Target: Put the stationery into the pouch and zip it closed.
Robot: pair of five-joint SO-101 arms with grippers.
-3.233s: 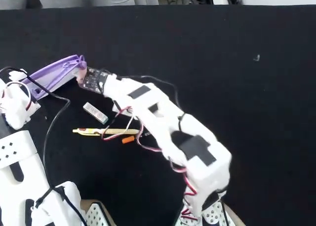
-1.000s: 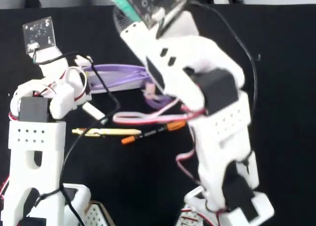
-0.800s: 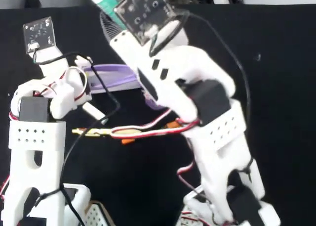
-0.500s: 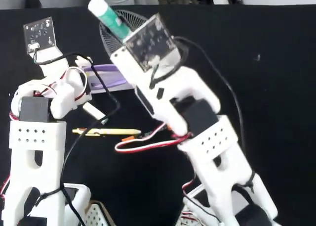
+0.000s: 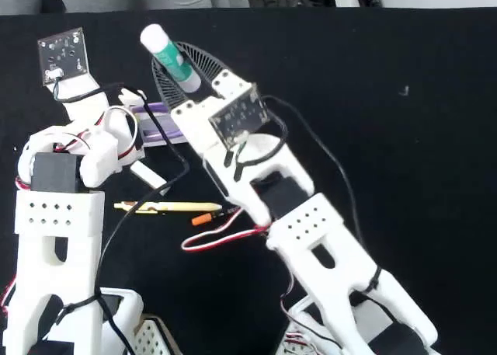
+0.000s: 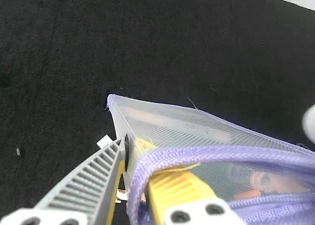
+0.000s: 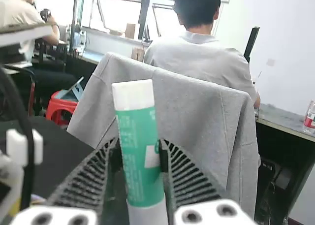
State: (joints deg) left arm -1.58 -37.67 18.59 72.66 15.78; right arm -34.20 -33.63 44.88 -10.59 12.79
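A black table [image 5: 419,137] carries both arms, and its far edge runs along the top of the high view. Beyond that edge the right wrist view shows a room with bright windows [image 7: 118,13], a grey jacket [image 7: 206,116] draped over a chair back and a dark desk [image 7: 288,124] at one side.

The right arm [image 5: 311,238] stretches from the table's near edge toward the far left corner. Its right gripper [image 5: 185,79] is pinched on a glue stick [image 5: 172,56], green with a white cap, held clear of the table close to the far edge; the ribbed fingers [image 7: 96,173] press it from both sides.

The left arm [image 5: 58,207] stands by the left edge. The left gripper [image 6: 133,171] is clamped on the purple rim of the pouch [image 6: 197,131], one finger inside the mouth and one outside. The mesh pouch hangs off the table between the two arms, something orange blurred inside it.

On the table between the arms' bases lie a yellow pen [image 5: 159,207], a dark pen with an orange cap [image 5: 203,218] just beside its tip, and a small white bar [image 5: 147,174] partly under a cable.
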